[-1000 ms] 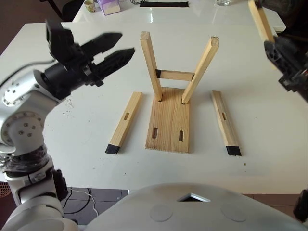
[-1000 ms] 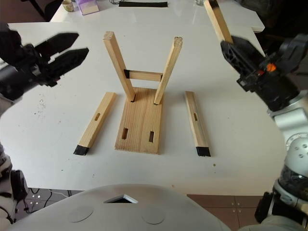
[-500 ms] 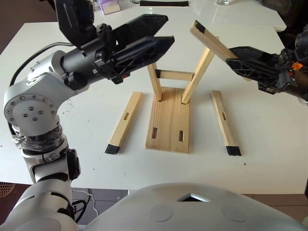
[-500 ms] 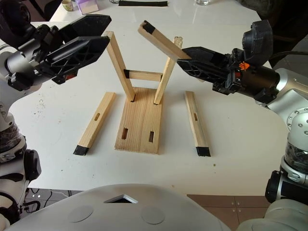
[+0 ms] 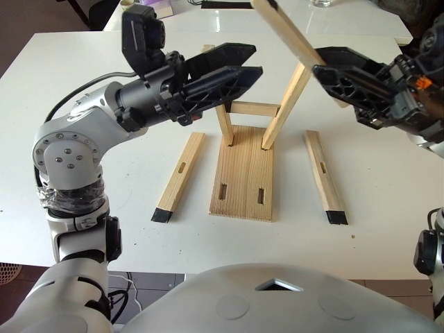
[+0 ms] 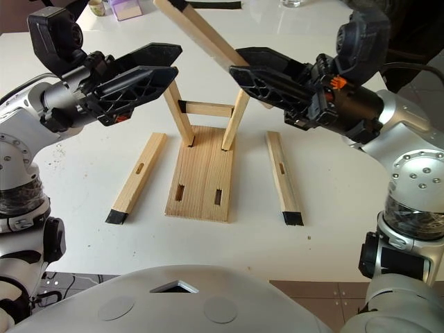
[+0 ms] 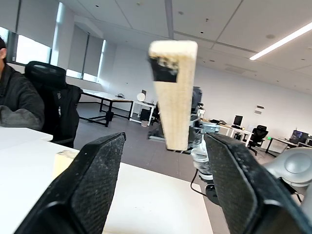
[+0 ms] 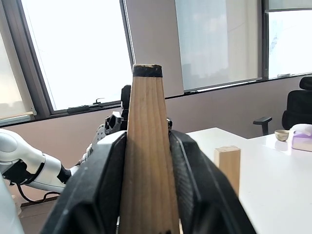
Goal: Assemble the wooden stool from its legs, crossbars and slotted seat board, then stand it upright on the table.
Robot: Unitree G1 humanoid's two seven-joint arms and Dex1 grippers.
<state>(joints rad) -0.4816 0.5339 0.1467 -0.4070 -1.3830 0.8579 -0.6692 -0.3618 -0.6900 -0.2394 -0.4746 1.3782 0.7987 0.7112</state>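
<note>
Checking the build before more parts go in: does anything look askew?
Yes. On the seat board, the left standing leg and right standing leg splay apart in a V instead of standing straight; they may be loosely seated.

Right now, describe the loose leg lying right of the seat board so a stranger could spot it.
On the white table, find the flat seat board with two upright legs in it. The leg lies flat off the board's right edge, black-capped end toward the robot. Its twin lies off the left edge; a crossbar is held aloft.
</note>
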